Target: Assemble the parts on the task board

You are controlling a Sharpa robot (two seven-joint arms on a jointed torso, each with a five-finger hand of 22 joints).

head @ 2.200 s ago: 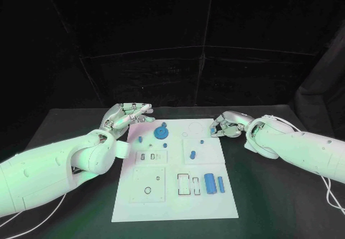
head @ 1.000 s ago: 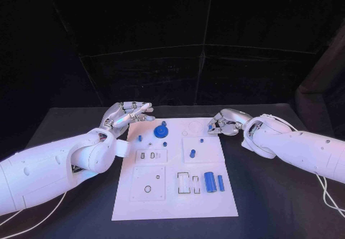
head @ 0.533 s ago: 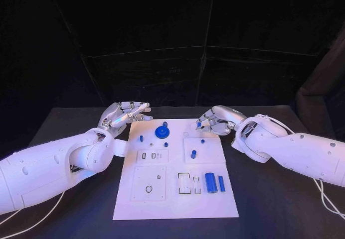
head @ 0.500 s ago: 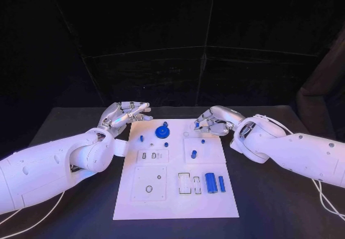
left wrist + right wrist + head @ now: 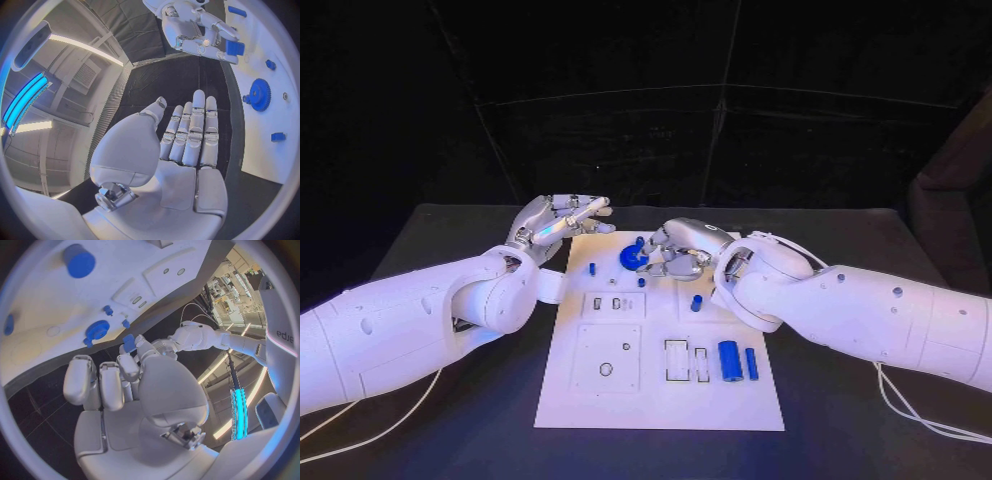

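Note:
The white task board (image 5: pixel 661 405) lies in the middle of the black table. A blue gear (image 5: pixel 629 260) stands near its far end, and my right hand (image 5: pixel 678 248) hovers just to the right of it. This hand pinches a small blue part (image 5: pixel 234 47) between its fingertips, which also shows in the right wrist view as the blue part (image 5: pixel 129 342). My left hand (image 5: pixel 560 220) hangs over the table beside the board's far left corner, fingers straight and holding nothing (image 5: pixel 187 135). A blue cylinder (image 5: pixel 728 360) and a thin blue bar (image 5: pixel 751 363) lie on the board's near right.
Small blue pegs (image 5: pixel 591 268) (image 5: pixel 642 282) (image 5: pixel 695 302) stand in the board's middle rows. Rectangular slots (image 5: pixel 678 360) and a round hole (image 5: pixel 606 369) open in its near half. Bare black table runs along both sides of the board and in front of it.
My right hand has travelled left from the board's far right edge across its far end to beside the gear, keeping the small blue part. The left hand has stayed in place.

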